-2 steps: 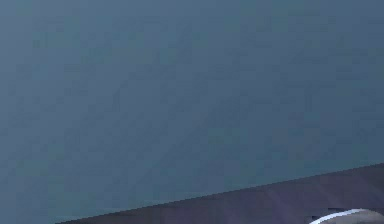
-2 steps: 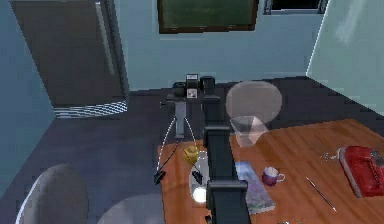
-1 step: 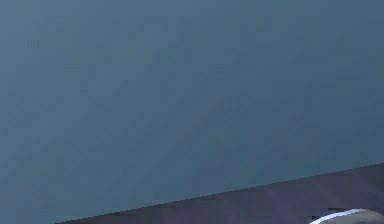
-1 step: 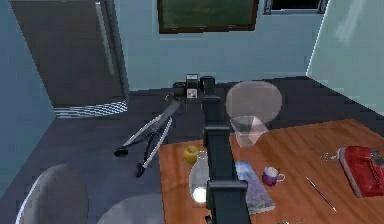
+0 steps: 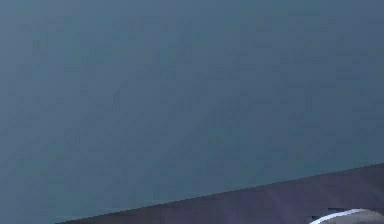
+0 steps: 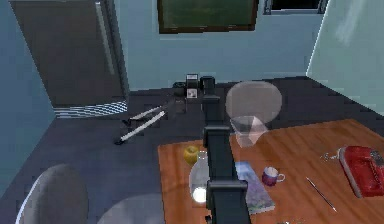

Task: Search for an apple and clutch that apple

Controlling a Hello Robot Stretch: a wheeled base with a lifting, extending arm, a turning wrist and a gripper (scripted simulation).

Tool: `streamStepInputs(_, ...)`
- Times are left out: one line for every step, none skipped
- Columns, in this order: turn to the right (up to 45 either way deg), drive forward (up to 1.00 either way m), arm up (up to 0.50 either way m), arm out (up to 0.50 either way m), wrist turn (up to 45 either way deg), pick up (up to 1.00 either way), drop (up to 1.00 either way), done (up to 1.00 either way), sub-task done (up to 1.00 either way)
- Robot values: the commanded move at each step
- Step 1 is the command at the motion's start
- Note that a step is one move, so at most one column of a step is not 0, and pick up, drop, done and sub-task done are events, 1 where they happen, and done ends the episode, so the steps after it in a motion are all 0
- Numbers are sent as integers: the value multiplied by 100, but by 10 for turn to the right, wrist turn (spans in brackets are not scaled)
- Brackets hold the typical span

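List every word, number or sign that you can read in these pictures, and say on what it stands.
No text can be read.
Dark framed board: nothing legible.
Red thing on the table: any print is too small to read.

My arm (image 6: 222, 150) reaches far out, 1 dark bar; at its end, 2 white squares (image 6: 208, 82), with my gripper (image 6: 184, 95) just left.
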Motion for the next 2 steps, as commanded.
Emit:
streamStepInputs(0, 0, 0, 0, 450, 0, 0, 0, 0)
streamStepInputs(0, 0, 0, 0, 450, 0, 0, 0, 0)
